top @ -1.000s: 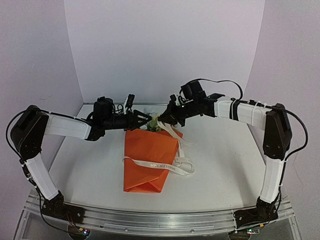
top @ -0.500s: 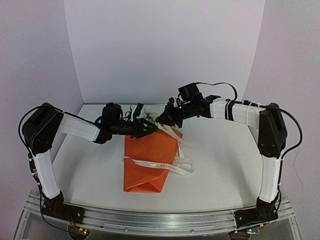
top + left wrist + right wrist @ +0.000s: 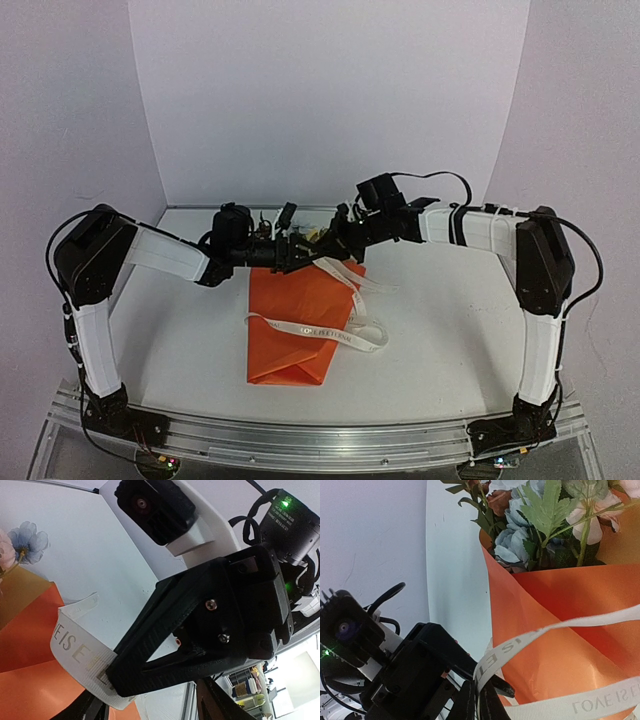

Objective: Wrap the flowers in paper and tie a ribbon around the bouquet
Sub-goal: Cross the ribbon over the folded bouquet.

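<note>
Bouquet [image 3: 300, 335] lies flat on the table [image 3: 450, 330]. Its tapered end points toward the arm bases, and the flowers [image 3: 530, 520], pale blue, peach and rust with green leaves, poke out at its far end. The orange paper [image 3: 560, 605] is closed around the stems.

Ribbon [image 3: 318, 330], cream with printed lettering, crosses the bouquet about mid-length and loops off its right edge. Further strands run up to its head end.

Both grippers meet tip to tip just above the bouquet's head end.

Right gripper [image 3: 323, 245]: fingers [image 3: 470, 702] nearly together, pinching a strand of ribbon there.

Left gripper [image 3: 305, 252]: fingers [image 3: 215, 705] spread wide, holding nothing, with the right gripper's tip and the pinched strand lying between them.
</note>
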You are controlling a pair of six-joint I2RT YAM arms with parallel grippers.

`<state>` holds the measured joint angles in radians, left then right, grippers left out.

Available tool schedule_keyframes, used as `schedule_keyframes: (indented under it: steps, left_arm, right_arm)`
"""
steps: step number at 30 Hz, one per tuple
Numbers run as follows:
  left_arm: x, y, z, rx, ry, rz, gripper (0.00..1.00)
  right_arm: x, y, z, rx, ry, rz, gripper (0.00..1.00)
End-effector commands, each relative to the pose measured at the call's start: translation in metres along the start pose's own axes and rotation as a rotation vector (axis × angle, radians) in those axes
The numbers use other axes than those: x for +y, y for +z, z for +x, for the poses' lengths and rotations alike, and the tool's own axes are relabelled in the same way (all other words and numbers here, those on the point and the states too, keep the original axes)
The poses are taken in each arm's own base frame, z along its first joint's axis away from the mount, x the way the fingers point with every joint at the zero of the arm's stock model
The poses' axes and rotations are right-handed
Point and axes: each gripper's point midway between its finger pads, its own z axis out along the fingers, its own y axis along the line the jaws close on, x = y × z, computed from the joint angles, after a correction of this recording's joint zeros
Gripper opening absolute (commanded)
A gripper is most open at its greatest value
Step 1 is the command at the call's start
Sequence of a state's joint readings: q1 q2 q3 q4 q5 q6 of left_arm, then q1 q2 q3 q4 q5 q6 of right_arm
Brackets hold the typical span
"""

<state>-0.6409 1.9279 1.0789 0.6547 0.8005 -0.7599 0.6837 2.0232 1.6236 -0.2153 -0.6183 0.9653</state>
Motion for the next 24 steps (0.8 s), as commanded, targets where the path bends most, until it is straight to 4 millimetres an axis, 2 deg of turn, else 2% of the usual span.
schedule_keyframes:
  steps: [1, 4, 9, 13, 16, 19, 21, 24]
  left_arm:
    - [-0.02, 0.01, -0.012, -0.008, 0.054, 0.078, 0.56]
    - [-0.022, 0.012, -0.012, -0.005, 0.052, 0.088, 0.46]
    - [-0.019, 0.012, -0.012, -0.006, 0.035, 0.079, 0.2]
    - [-0.015, 0.009, -0.012, -0.024, 0.022, 0.048, 0.05]
    - [-0.01, 0.007, -0.012, -0.037, 0.015, 0.011, 0.0]
    - [-0.004, 0.005, -0.013, -0.053, 0.005, -0.027, 0.0]
    - [-0.001, 0.002, -0.013, -0.066, 0.0, -0.051, 0.0]
    - [0.003, 0.0, -0.014, -0.079, -0.003, -0.084, 0.0]
  right_arm:
    - [0.028, -0.014, 0.007, 0.023, -0.087, -0.077, 0.06]
    - [0.031, -0.016, 0.008, 0.024, -0.096, -0.082, 0.07]
    - [0.028, -0.02, 0.008, 0.008, -0.11, -0.065, 0.13]
    - [0.019, -0.032, 0.008, -0.035, -0.141, -0.015, 0.31]
    - [0.011, -0.046, 0.009, -0.084, -0.164, 0.033, 0.5]
    - [-0.001, -0.066, 0.011, -0.14, -0.184, 0.102, 0.7]
    - [-0.014, -0.081, 0.015, -0.173, -0.193, 0.156, 0.76]
    - [-0.049, -0.097, 0.027, -0.203, -0.183, 0.276, 0.81]
